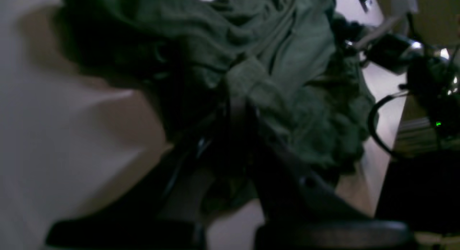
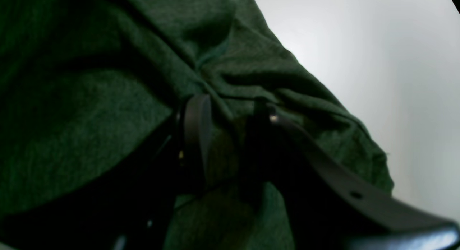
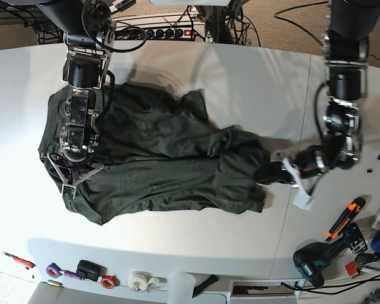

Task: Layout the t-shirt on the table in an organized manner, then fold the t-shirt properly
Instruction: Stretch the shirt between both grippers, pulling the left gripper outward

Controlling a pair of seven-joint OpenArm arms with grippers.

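The dark green t-shirt (image 3: 158,158) lies crumpled lengthwise across the white table (image 3: 240,76). At the shirt's right end in the base view, my left gripper (image 3: 275,170) is low over the table. In the left wrist view the left gripper (image 1: 239,106) is shut, with bunched t-shirt (image 1: 287,63) pinched between its dark fingers. My right gripper (image 3: 73,177) rests on the shirt's left part. In the right wrist view its fingers (image 2: 196,117) stand apart around a raised fold of the t-shirt (image 2: 107,117), so the right gripper (image 2: 230,113) is open.
Along the near table edge lie a red screwdriver (image 3: 16,259), tape rolls (image 3: 137,280), a cordless drill (image 3: 316,259) and an orange cutter (image 3: 345,218). A power strip (image 3: 171,31) and cables sit behind the far edge. A white tag (image 3: 301,196) hangs from the left gripper.
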